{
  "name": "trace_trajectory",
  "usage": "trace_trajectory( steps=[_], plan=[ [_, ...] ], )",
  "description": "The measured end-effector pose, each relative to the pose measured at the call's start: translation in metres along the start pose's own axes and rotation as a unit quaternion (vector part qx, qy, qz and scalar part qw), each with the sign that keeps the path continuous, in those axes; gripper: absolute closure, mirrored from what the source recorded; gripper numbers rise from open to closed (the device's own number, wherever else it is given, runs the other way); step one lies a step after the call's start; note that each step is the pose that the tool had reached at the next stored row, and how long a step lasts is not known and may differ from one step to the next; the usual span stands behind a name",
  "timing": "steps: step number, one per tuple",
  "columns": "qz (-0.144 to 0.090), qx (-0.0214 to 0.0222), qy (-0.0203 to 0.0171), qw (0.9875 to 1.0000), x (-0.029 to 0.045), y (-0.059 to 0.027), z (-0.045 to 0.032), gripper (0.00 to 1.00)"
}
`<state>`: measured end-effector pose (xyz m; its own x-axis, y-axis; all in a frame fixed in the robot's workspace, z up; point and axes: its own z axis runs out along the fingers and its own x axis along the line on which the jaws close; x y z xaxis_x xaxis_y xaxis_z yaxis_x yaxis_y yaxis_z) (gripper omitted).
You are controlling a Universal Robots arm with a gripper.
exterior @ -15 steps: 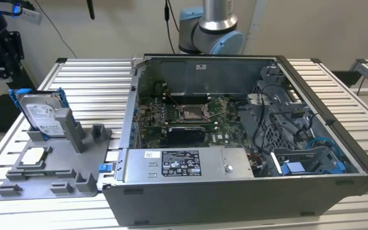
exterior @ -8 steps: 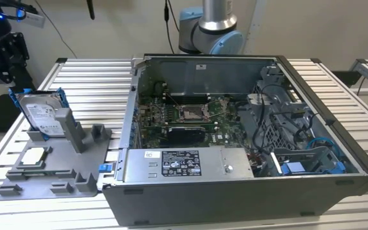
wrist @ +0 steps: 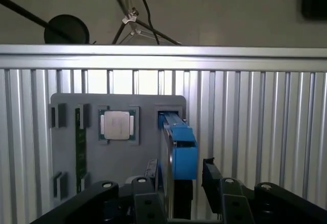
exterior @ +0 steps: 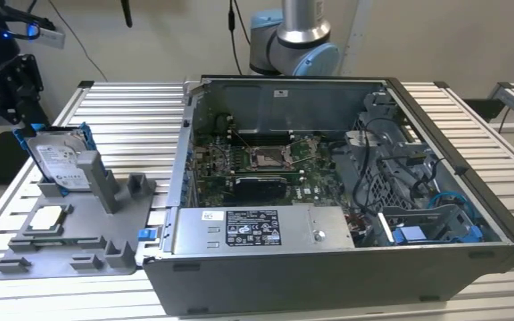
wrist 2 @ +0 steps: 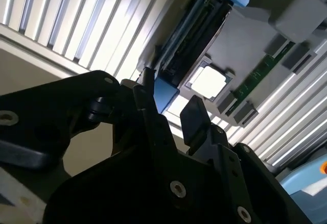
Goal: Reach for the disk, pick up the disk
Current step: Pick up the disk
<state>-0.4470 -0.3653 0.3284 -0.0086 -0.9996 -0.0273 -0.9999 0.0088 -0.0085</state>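
Two fingers (wrist: 208,169) of the gripper (wrist: 180,175) are held spread, one on each side of the disk (wrist: 181,150) (a narrow gap is seen at each). The disk is stood on edge in the grey holder (exterior: 88,231), beside the open computer case (exterior: 328,267).

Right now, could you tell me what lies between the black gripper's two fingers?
The blue-framed silver-grey disk, standing on edge inside the open gripper, in the first wrist view.
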Motion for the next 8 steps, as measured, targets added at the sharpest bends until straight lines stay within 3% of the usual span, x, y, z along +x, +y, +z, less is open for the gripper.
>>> trace_trajectory(
  steps=[8],
  plan=[
    [-0.002,-0.0001,0.0000,1.0000,0.0004,0.0001,0.0146,0.00]
  ],
)
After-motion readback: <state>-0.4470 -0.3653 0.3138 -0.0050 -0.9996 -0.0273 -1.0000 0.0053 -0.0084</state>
